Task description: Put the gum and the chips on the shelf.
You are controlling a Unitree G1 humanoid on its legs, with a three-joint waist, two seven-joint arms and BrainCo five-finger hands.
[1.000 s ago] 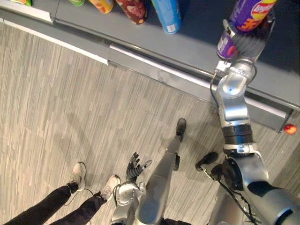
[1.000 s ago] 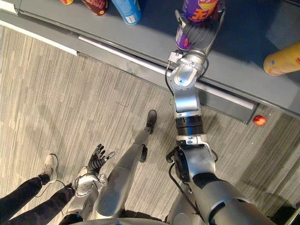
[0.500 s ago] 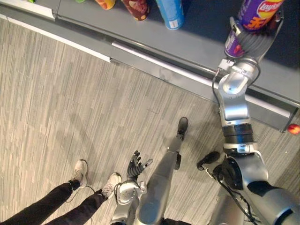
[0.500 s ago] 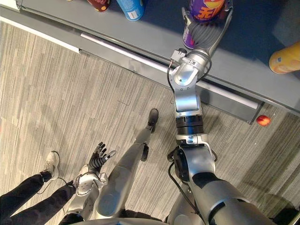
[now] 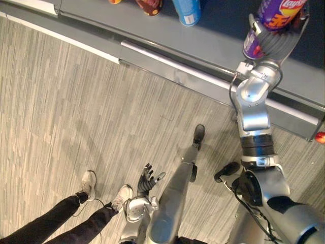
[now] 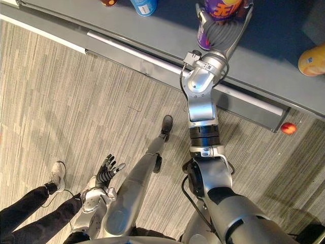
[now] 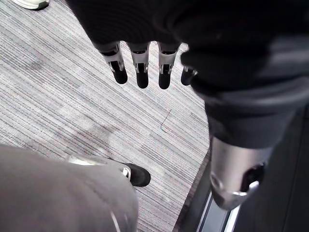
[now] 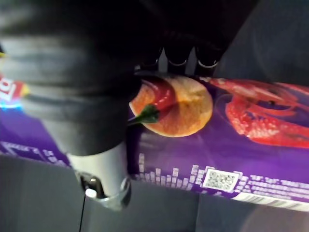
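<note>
In the left eye view my right hand is wrapped round a glossy purple cylindrical chips can, held over the smooth grey shelf board; I cannot tell whether its base touches the board. A blue cylindrical can sits further left on that shelf. My left hand hangs low over the grey streaked carpet floor, fingers spread and holding nothing, near a person's black-trousered legs in pale sneakers.

The right eye view adds a yellow can at the shelf's right and a small red ball on the floor.

The left wrist view shows straight dark-tipped fingers above the carpet.

In the right wrist view, fingers and thumb clasp the can's printed purple wall.
</note>
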